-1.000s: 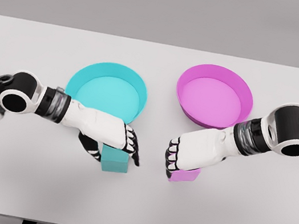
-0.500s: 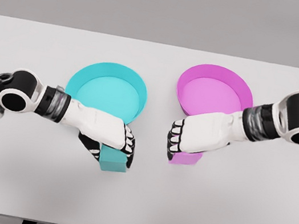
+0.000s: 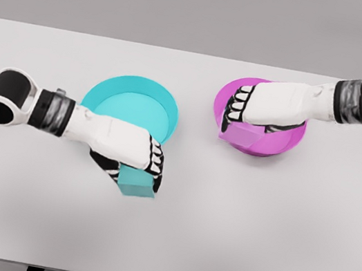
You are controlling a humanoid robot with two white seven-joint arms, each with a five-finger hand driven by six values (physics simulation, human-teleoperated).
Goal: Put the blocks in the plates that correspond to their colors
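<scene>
White table carrying two shallow round plates: a cyan plate left of centre and a magenta plate to its right, the two well apart. The left arm enters from the lower left; the left hand is curled around the cyan block, which sits just in front of the cyan plate's near rim, outside the plate; whether it is lifted clear of the table cannot be told. The right arm enters from the right edge; the right hand is closed over the magenta block, which is held over the near-left part of the magenta plate, its lower edge at or just above the rim.

Judged state: magenta placement nearly complete, cyan placement at the lift stage. To do the step well, the right hand should carry the block further inward, toward the plate's middle, so that it clears the wall before the fingers release. The left hand should raise its block above rim height before moving it back over the plate; a low path risks pushing the plate.
</scene>
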